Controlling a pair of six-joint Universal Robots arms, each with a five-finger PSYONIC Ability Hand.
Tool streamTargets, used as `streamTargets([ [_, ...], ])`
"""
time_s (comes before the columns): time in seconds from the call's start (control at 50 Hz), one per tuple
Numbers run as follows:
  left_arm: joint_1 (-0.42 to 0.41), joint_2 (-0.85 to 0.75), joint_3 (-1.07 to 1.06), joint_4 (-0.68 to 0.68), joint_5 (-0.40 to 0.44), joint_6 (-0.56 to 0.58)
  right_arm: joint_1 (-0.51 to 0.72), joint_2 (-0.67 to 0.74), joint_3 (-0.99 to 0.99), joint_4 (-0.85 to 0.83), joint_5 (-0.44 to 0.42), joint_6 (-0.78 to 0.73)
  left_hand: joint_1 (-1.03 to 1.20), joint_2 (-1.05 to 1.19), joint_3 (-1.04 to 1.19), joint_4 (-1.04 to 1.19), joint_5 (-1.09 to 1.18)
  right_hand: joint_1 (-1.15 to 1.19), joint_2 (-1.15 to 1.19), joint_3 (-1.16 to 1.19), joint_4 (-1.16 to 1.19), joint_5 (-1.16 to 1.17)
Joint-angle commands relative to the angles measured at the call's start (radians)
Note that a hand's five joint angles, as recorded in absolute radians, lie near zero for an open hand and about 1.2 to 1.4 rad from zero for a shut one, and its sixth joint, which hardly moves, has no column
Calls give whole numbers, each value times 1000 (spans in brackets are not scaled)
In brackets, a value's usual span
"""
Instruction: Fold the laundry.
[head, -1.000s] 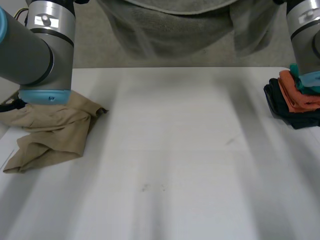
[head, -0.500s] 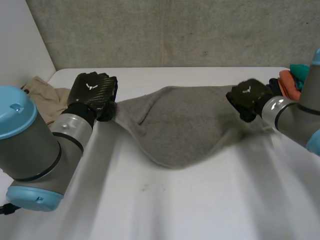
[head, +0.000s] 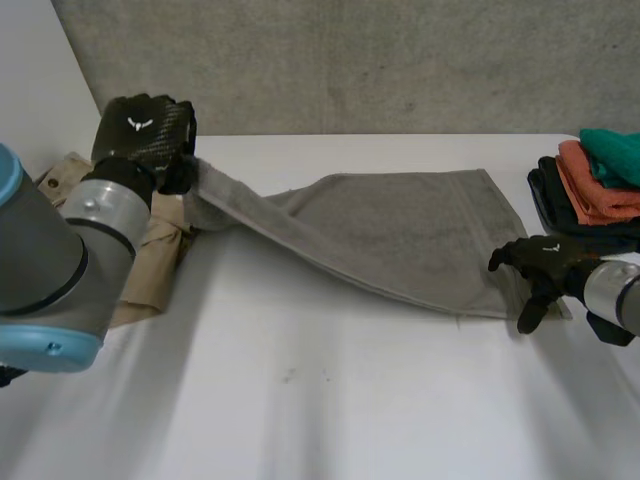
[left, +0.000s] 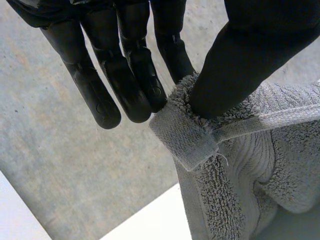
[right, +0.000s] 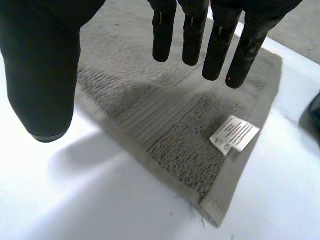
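Observation:
A grey towel (head: 400, 235) stretches across the white table (head: 320, 400). Its right end lies flat while its left end is lifted. My left hand (head: 145, 135) holds that raised left corner over the table's left side. In the left wrist view the thumb (left: 250, 60) and straight fingers (left: 125, 75) pinch the towel's hemmed corner (left: 192, 137). My right hand (head: 540, 265) hovers just off the towel's near right corner, fingers spread. In the right wrist view, straight fingers (right: 220, 45) hang above the flat towel (right: 165, 105) and its white label (right: 234, 133), holding nothing.
A crumpled tan cloth (head: 150, 265) lies at the left under my left arm. A stack of folded clothes (head: 595, 200), black, orange and teal, sits at the table's right edge. A grey wall rises behind the table.
The towel came down from high in front of the camera. My right hand let go of its corner, and that end now lies flat. My left hand moved down, still holding its corner.

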Motion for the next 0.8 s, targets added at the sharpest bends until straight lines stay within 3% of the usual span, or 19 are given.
streamTargets([
  [0.02,-14,-34,155,-45,-1,-2,-3,-7,87,-34,-101,33,269,194,199,194,247,22,-28,-17,-11,-16],
  [0.08,-15,-44,211,-74,-5,-4,71,-20,102,-99,-102,174,269,194,199,194,247,-39,-90,-78,-73,-78],
  [0.16,-38,-42,250,-86,-6,-4,207,-77,131,-279,-76,489,269,194,199,194,247,-57,-108,-96,-90,-95],
  [0.22,-51,-41,259,-88,-8,-4,258,-103,136,-347,-50,610,269,194,199,194,247,-66,-117,-105,-99,-104],
  [0.3,-60,-36,264,-88,-8,-4,364,-80,104,-424,52,716,269,194,199,194,247,-133,-184,-172,-166,-171],
  [0.42,-64,-33,268,-86,-12,-5,531,73,-34,-473,309,717,269,194,199,194,247,-145,-196,-184,-178,-184],
  [0.46,-63,-31,270,-86,-12,-5,531,128,-92,-461,381,717,269,194,199,194,247,-122,-173,-161,-155,-160],
  [0.52,-63,-27,273,-88,-14,-5,527,174,-123,-427,421,704,269,194,199,194,247,-58,-108,-97,-91,-96],
  [0.58,-60,-11,274,-88,-14,-5,487,177,-122,-401,418,671,269,194,199,194,247,51,0,12,18,13],
  [0.7,-43,13,273,-88,-14,-4,222,133,-86,-392,410,545,269,194,199,194,247,292,241,253,259,254],
  [0.8,-22,13,271,-91,-12,-4,91,125,-92,-383,326,442,269,194,199,194,247,453,403,414,420,415],
])
